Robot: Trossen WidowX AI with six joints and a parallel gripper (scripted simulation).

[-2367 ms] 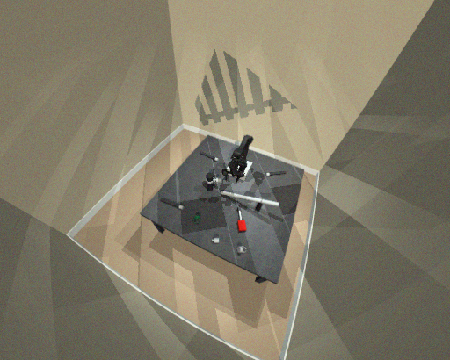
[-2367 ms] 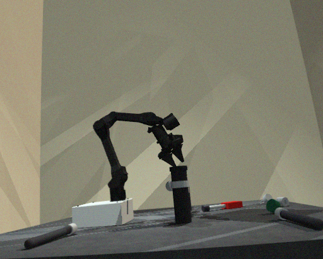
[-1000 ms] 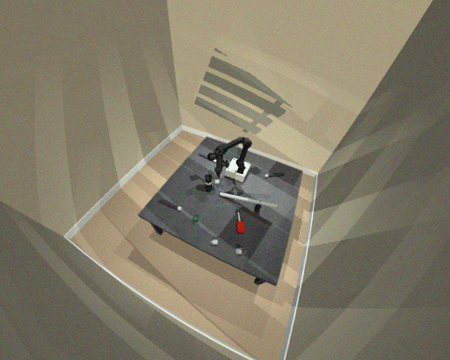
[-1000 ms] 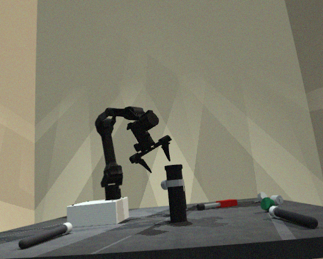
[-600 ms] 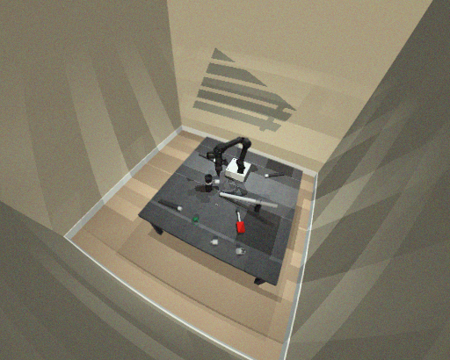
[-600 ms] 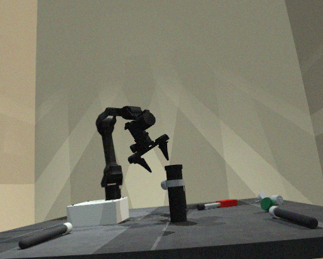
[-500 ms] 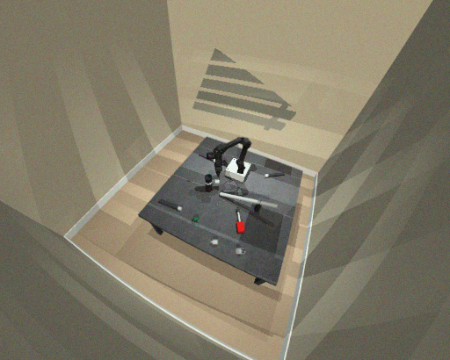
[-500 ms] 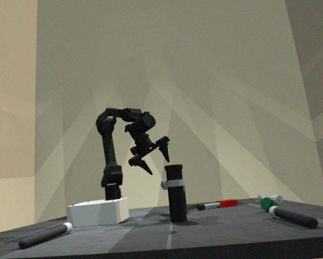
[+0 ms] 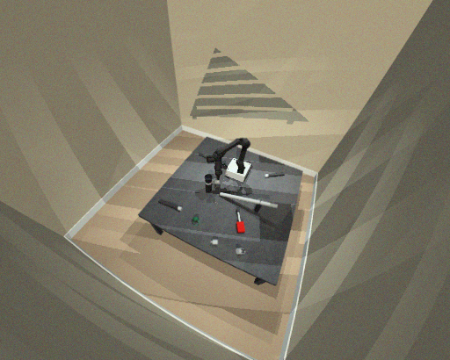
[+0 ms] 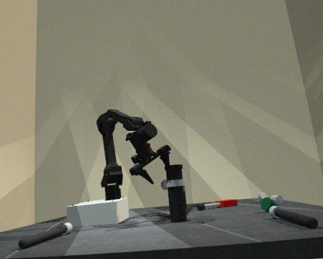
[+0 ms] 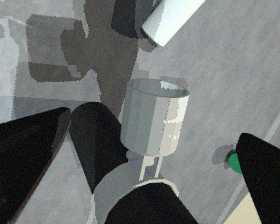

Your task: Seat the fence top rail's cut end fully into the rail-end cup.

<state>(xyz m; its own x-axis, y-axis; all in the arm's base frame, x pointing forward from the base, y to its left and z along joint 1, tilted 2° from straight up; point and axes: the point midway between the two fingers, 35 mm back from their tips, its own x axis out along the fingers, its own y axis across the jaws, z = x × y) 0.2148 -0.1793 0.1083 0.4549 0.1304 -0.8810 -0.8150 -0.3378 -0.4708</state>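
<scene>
The big post (image 9: 208, 189) (image 10: 177, 205) stands upright. Its brace band (image 10: 176, 183) (image 11: 108, 189) sits up near the post cap (image 10: 174, 167) (image 11: 146, 205). The rail-end cup (image 10: 164, 184) (image 11: 148, 120) hangs on the band, its mouth open and empty. The white rail (image 9: 244, 199) (image 11: 173, 20) is through the small post's loop cap (image 9: 257, 208), its near end apart from the cup. I cannot make the rail out in the exterior view. My gripper (image 10: 160, 174) (image 11: 154, 128) is open, its fingers either side of the cup in the wrist view; one fingertip overlaps the cap's edge in the exterior view, contact unclear.
A red block with a handle (image 9: 241, 226) (image 10: 227, 203), a green piece (image 9: 196, 219) (image 10: 267, 204) and small white fittings (image 9: 214, 241) (image 9: 240, 251) lie on the table. Two dark white-ended rods (image 9: 169, 205) (image 9: 277, 175) lie at opposite sides. The white base box (image 9: 238, 170) (image 10: 96, 212) is under the arm.
</scene>
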